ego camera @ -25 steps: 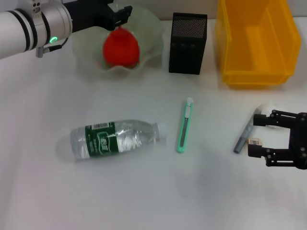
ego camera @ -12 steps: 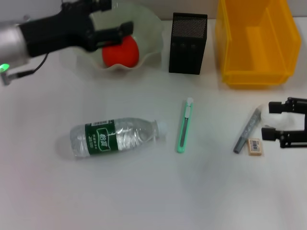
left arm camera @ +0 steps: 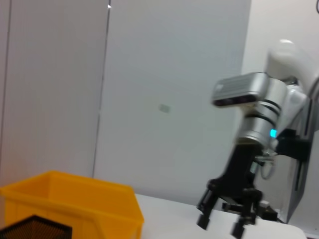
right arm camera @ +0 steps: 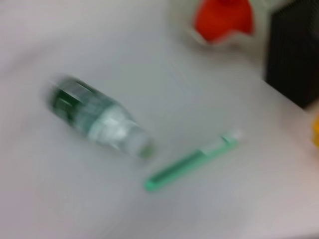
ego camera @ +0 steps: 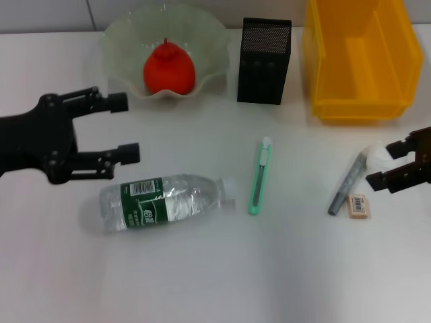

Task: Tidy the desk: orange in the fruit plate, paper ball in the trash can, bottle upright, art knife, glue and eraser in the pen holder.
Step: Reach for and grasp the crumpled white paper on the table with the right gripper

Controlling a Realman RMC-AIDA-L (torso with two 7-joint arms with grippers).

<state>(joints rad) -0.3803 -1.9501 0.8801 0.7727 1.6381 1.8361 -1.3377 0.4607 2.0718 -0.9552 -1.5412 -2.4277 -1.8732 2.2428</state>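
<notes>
Orange (ego camera: 170, 68) sits in fruit plate (ego camera: 121, 40), upper left of head view; that item looks done. Bottle (ego camera: 161, 202) lies on its side on desk (ego camera: 215, 282), lower left, cap pointing to frame right. Art knife (ego camera: 258, 177) lies at centre, white tip toward pen holder (ego camera: 264, 60) at upper centre. Trash can (ego camera: 357, 57) fills upper right. Glue (ego camera: 345, 185) and eraser (ego camera: 358, 205) lie just beside each other at right. Paper ball (ego camera: 377, 156) shows as a white lump by glue's upper end.

Left gripper (ego camera: 128, 128) hangs at left of frame, just above bottle, fingers spread wide, nothing held. Right gripper (ego camera: 385, 163) sits at right edge, fingers apart above paper ball; they do not grip it.

Risks, as judged:
- Bottle is round and smooth; a poor approach could roll it toward art knife, which lies near the cap.
- Paper ball is near or touching glue; closing on it may drag glue or knock eraser.
- Glue and eraser are near frame's right edge; desk edge not visible there, so margin unknown.

Open room: wide bare desk along bottom of frame and between bottle and fruit plate; enough to stand the bottle up. Gap between pen holder and trash can is narrow; approach either from above.
</notes>
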